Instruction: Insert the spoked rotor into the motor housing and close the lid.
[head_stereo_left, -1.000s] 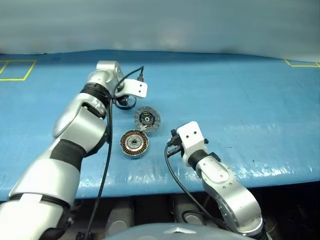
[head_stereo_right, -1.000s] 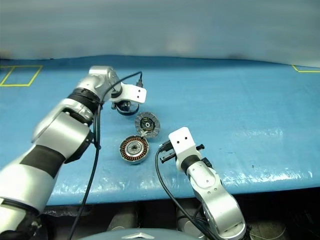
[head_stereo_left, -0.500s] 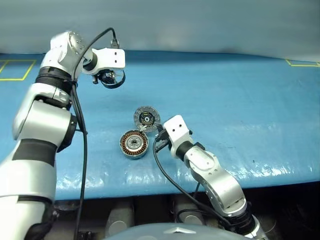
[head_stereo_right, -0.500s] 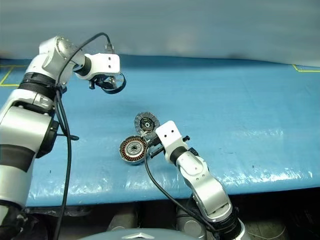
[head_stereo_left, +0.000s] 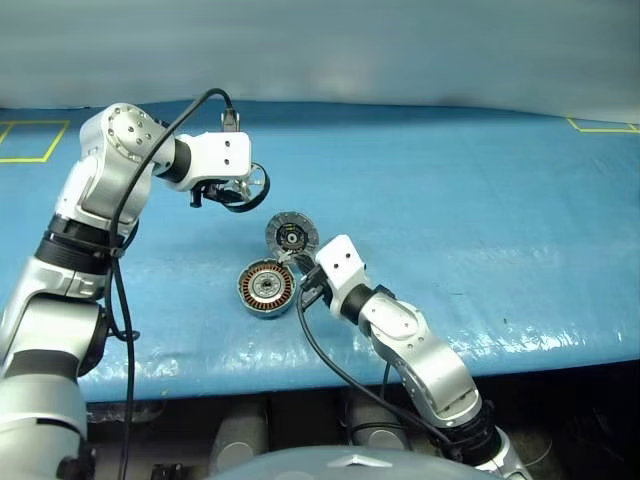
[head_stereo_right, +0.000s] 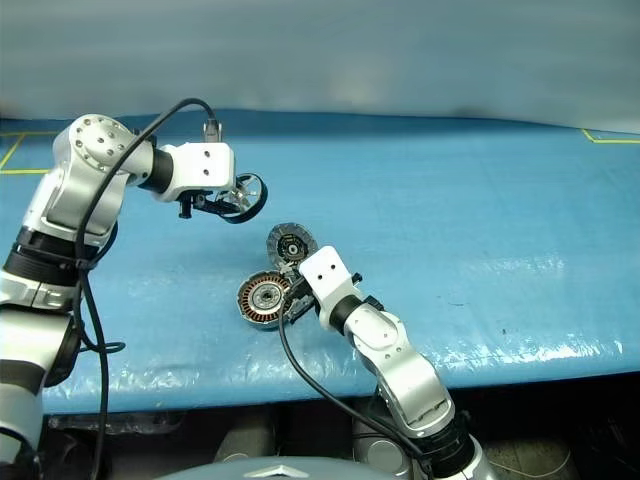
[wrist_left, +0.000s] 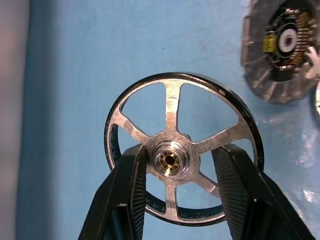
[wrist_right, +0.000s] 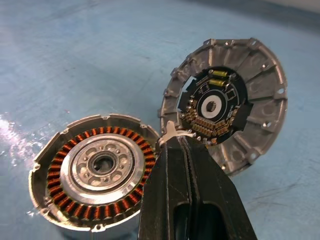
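1. No readable text, label, brand or number anywhere on the parts, arms or blue table cover (head_stereo_left: 480, 200)
2. Circuit board at the centre of the lid (wrist_right: 223, 102): small components only, markings too small to read
3. Yellow outline marks on the table cover at the far left (head_stereo_left: 30, 140) and far right (head_stereo_left: 605, 126): plain lines, no lettering
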